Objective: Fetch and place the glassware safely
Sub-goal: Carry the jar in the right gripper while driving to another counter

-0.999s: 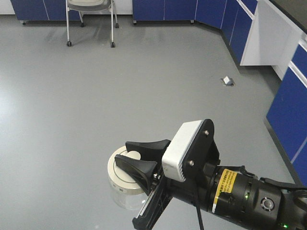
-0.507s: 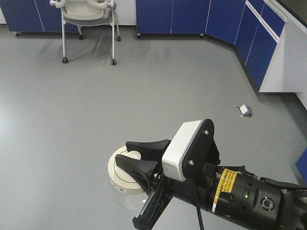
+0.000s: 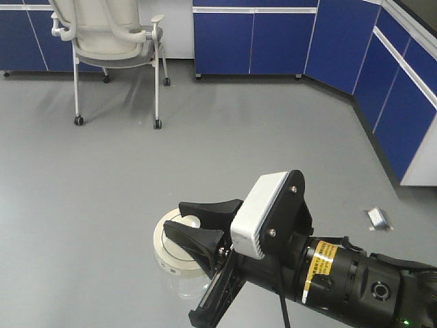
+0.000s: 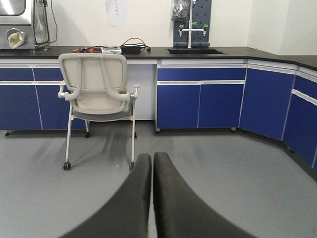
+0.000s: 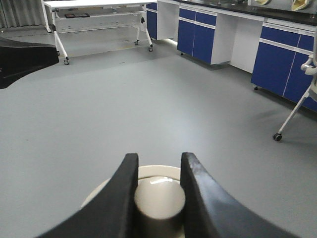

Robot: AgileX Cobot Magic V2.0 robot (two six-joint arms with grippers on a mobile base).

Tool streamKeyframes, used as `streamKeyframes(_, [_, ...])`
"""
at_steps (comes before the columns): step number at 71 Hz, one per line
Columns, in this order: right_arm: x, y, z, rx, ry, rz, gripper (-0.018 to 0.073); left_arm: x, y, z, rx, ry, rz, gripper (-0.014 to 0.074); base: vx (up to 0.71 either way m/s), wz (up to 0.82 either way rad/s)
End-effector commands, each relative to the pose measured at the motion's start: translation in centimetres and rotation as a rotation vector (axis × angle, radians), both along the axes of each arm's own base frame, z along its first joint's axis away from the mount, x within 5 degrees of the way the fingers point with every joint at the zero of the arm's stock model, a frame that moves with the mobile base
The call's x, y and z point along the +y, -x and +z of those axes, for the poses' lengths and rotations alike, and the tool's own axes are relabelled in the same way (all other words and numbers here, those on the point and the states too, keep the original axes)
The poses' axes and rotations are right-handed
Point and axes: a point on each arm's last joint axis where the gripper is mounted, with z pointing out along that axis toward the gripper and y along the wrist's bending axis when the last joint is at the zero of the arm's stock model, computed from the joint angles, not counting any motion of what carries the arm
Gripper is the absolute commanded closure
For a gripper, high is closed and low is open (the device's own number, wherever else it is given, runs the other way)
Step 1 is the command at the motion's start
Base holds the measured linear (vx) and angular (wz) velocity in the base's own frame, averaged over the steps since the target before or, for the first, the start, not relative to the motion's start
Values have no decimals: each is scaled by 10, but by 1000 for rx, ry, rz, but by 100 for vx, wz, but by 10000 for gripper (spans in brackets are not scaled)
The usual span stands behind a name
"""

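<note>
Cream-white lid (image 3: 167, 256) on a clear glass jar (image 3: 179, 285); black right hand (image 3: 175, 217), white housing (image 3: 263, 212); grey floor (image 3: 102, 178); blue cabinets (image 3: 246, 41); chair (image 3: 102, 31) perhaps pale beige.

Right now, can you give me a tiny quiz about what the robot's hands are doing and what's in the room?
1. True or false: the right gripper pinches the knob on the jar lid.
2. What stands beside the blue cabinets? A) chair B) ladder C) bucket
3. Fill in: the left gripper is ___ and holds nothing.
Key: 1 true; 2 A; 3 shut.
</note>
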Motion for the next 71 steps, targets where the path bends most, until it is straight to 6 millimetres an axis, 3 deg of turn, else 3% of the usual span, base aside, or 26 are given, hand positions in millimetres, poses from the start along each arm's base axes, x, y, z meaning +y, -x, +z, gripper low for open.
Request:
streamKeyframes(1, [1,2,26,-84,-134,25,563,-3,0,16,-84,17,-36,603,69,4])
streamKeyframes(47, [1,2,26,-84,-133,25,563,-3,0,16,-84,17,-36,603,67,2])
streamKeyframes(71, [1,2,26,-84,-133,25,563,-3,0,16,-84,17,-36,603,48,-44])
